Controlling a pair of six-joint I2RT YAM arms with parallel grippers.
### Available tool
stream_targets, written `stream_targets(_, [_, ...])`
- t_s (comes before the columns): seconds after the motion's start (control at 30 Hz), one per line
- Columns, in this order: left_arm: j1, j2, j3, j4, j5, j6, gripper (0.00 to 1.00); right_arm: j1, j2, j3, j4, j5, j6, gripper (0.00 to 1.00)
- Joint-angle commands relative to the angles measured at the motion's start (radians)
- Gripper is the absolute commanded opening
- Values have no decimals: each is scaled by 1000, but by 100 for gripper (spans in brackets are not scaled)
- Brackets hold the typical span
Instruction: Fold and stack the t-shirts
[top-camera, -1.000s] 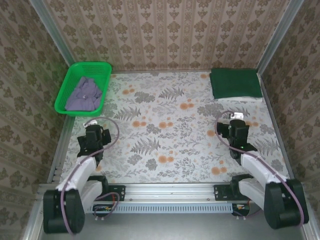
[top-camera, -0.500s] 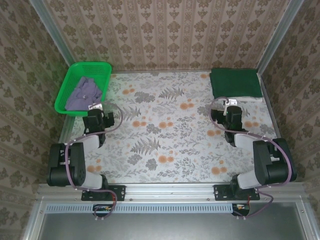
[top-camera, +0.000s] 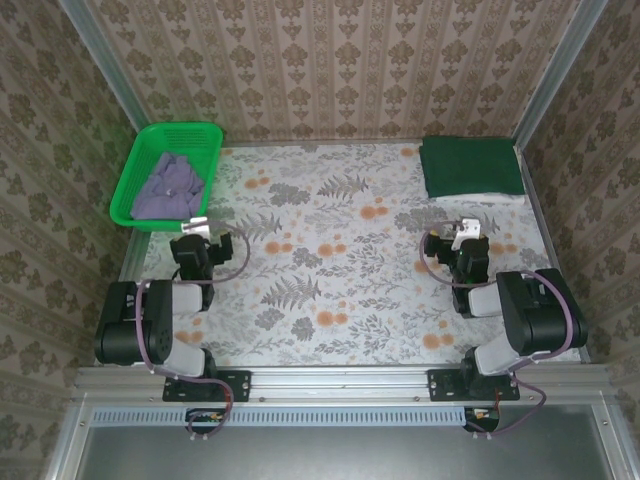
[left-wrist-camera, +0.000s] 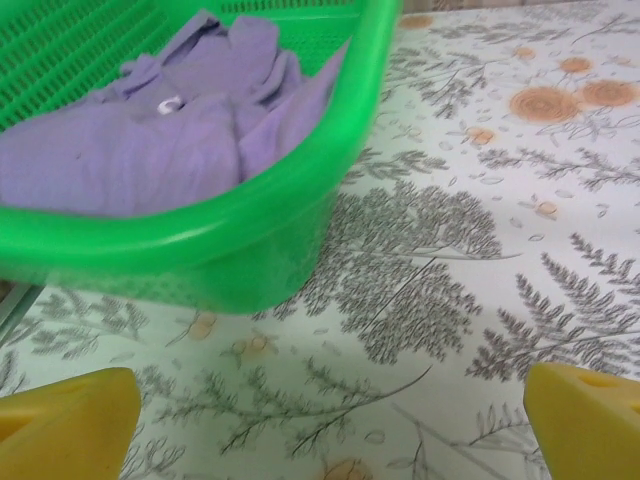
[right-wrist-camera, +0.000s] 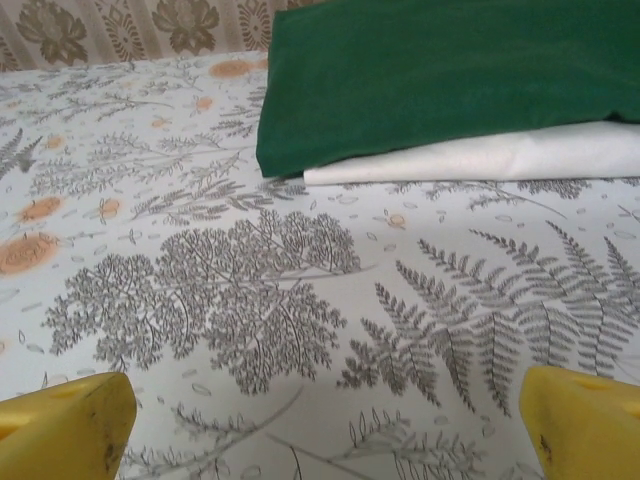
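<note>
A folded dark green t-shirt (top-camera: 470, 165) lies on a folded cream-white t-shirt (top-camera: 480, 197) at the back right corner; the right wrist view shows the green t-shirt (right-wrist-camera: 450, 75) on top and the white t-shirt (right-wrist-camera: 480, 160) under it. A crumpled greyish-lavender t-shirt (top-camera: 168, 187) sits in the bright green basket (top-camera: 140, 165), and that lavender t-shirt (left-wrist-camera: 160, 130) also shows from the left wrist. My left gripper (top-camera: 197, 232) rests low just in front of the basket, open and empty. My right gripper (top-camera: 466, 235) is open and empty, short of the stack.
The floral tablecloth (top-camera: 330, 260) covers the table between both arms. Patterned walls close in the back and sides. The basket's front wall (left-wrist-camera: 230, 250) stands close ahead of the left fingers (left-wrist-camera: 70, 425). Yellow right fingers (right-wrist-camera: 580, 420) hover over bare cloth.
Both arms have reached out from their bases, the grippers drawing nearer the back. The shirts and basket have not moved.
</note>
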Motion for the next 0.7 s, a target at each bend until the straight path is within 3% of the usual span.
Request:
stream_targets(0.0, [-21,39,44,49,33,54,100,6,-2,22,90,11,-5,100])
stream_targets(0.17, [23,38,68,0,113,29,100,23,2,156,-154,94,9,100])
stream_targets(0.67, [23,36,63,5,114,29,100,35,2,149,-140,115,-3,100])
